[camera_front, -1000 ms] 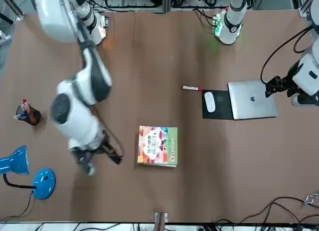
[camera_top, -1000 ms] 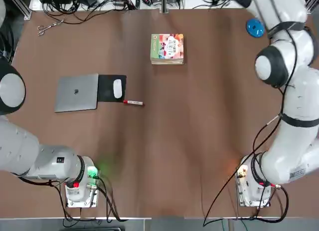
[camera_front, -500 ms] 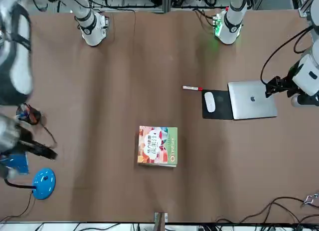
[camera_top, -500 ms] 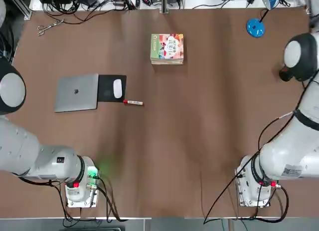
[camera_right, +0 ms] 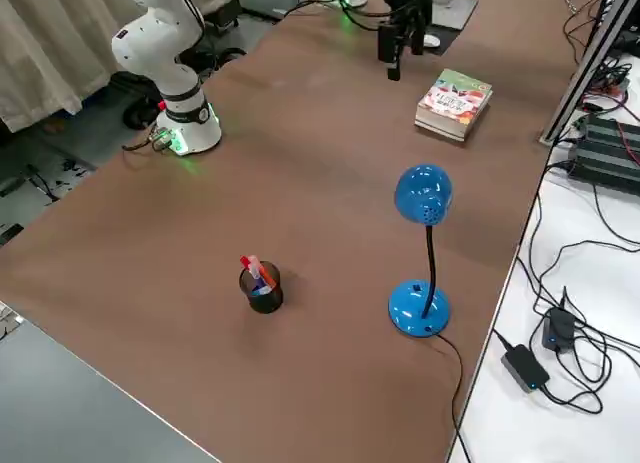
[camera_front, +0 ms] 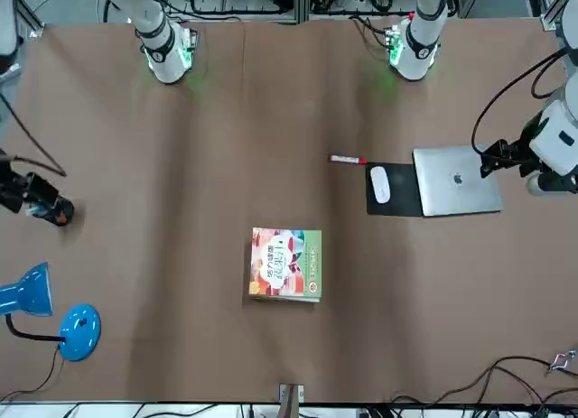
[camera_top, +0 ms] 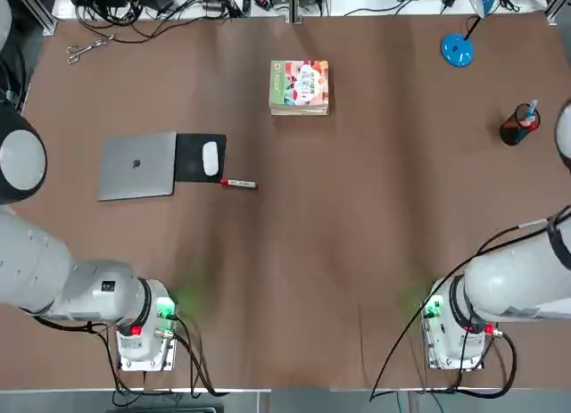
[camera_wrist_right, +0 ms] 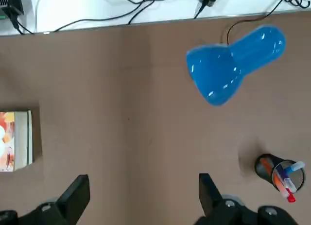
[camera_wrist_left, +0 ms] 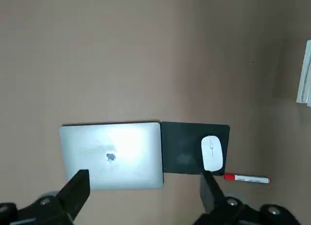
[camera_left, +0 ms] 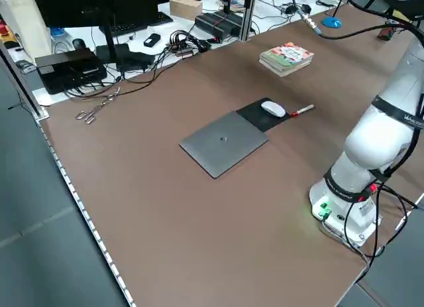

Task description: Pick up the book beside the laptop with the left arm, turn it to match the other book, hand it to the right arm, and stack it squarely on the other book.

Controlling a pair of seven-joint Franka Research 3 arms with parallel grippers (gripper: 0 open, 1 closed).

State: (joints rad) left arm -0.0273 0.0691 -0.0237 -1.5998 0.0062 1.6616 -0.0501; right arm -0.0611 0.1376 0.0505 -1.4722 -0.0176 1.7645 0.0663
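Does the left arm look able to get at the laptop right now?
Probably yes: its open gripper hangs near the laptop, nothing lies on the lid, and the right arm is away at the table's far side.

A robotics lab with a computer workstation alongside.
Two white robot arms, one base (camera_top: 147, 337) toward seven o'clock and the other (camera_top: 453, 337) toward five in the top view, are mounted at a broad brown bench (camera_top: 294, 235), with black cables looping around them. Metal posts (camera_left: 248, 16) stand at its edge. Along twelve o'clock in that view runs a white worktop (camera_right: 610, 273) strewn with wires and small black power bricks (camera_right: 524, 367); in the left side view, its ten o'clock corner carries a dark monitor (camera_left: 73, 8) and a keyboard (camera_left: 142, 23).
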